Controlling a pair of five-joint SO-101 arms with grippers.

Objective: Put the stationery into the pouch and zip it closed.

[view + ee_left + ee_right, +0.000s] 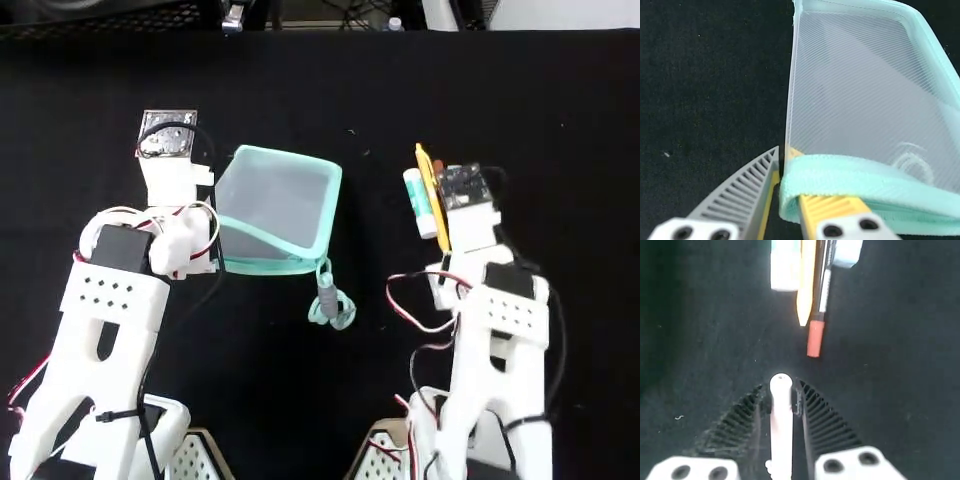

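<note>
The left gripper (784, 156) pinches the teal rim of the clear plastic pouch (860, 100) (held above the black table (560, 100)). The right gripper (780, 387) is clenched on a slim white pen (781, 435), near a yellow pen (806, 285) and a red-capped marker (815, 340).

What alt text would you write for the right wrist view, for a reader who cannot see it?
The right pincer is shut on a white stick over a black table. Beyond it lie a pen with an orange-red cap, a yellow pen-shaped item and a white tube, side by side.
</note>
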